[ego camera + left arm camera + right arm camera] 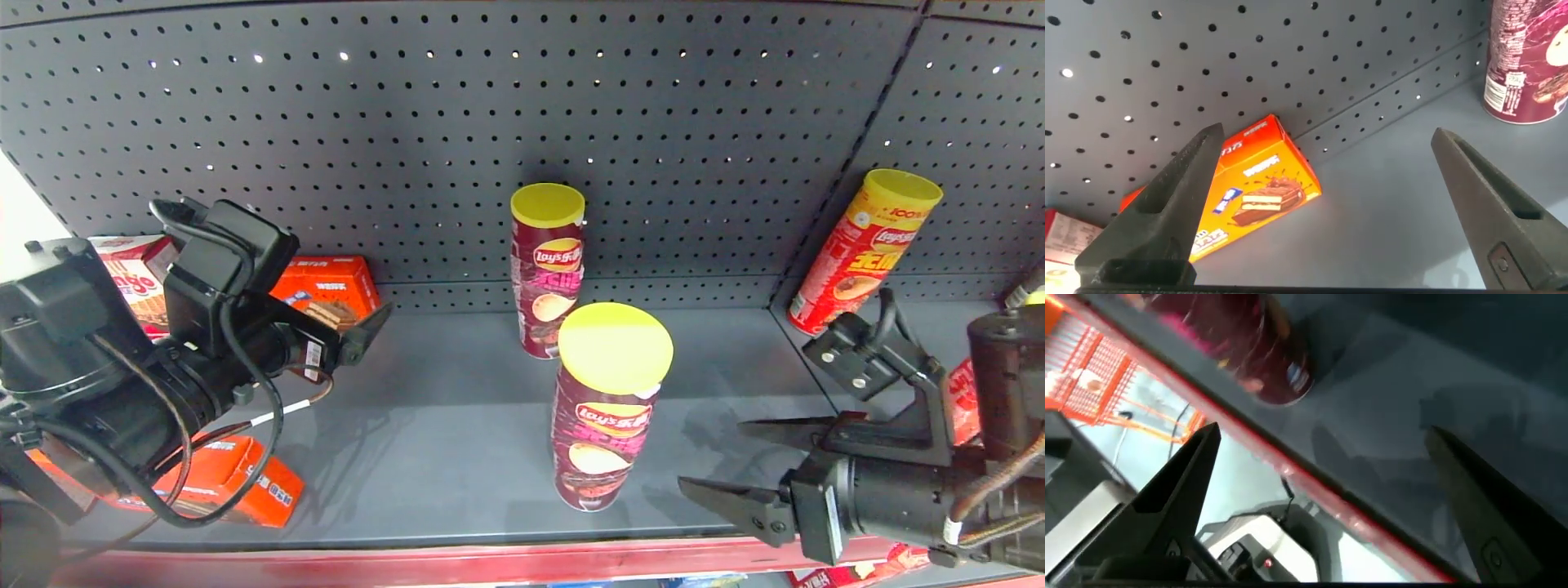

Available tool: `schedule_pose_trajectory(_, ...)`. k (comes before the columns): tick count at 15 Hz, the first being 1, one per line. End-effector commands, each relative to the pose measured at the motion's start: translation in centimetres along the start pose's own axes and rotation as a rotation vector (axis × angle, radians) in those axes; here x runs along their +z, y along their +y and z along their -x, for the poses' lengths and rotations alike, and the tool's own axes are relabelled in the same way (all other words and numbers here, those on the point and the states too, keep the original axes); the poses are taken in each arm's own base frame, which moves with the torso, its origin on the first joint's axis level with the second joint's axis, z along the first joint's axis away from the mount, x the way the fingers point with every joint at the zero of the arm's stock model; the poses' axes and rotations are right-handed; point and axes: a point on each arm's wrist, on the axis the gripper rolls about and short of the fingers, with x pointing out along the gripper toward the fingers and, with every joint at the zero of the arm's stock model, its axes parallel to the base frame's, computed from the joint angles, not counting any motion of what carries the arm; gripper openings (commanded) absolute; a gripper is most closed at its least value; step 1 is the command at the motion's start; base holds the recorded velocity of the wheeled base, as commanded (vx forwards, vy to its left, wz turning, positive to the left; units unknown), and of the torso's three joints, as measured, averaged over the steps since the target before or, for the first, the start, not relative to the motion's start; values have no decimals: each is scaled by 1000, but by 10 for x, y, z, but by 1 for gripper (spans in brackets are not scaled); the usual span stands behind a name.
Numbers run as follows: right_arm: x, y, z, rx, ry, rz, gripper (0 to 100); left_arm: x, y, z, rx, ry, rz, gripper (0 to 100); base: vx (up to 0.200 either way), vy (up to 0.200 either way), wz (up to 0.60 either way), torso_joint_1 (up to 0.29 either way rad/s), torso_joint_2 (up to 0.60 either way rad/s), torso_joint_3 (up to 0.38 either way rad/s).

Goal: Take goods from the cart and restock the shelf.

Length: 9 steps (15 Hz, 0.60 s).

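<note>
The front can (606, 416) stood upright near the front edge of the shelf (441, 441), long axis vertical, just left of the right gripper (712, 454), whose fingers were spread, empty and pointed toward it. The left gripper (1328, 135), also spread and empty, faced an orange box (1261, 184) well apart from the can, so the right arm was nearer.

Matt grey metal shelf (457, 433), perforated back panel (457, 122); glossy chip cans (606, 425) with smooth plastic lids (615, 347).
</note>
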Motion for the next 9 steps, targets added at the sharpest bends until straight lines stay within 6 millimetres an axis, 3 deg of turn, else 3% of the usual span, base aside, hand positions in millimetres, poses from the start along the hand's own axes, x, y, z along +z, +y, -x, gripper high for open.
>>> schedule_pose_trajectory(1, 6, -1, -23, -15, 33, -1, 100, -2, -1, -2, -5, 4, 0, 100, 0, 0, 0, 0, 0, 0)
schedule_pose_trajectory(9, 18, -3, -49, -24, 39, -2, 100, -2, -1, -3, -11, -5, -2, 100, 0, 0, 0, 0, 0, 0)
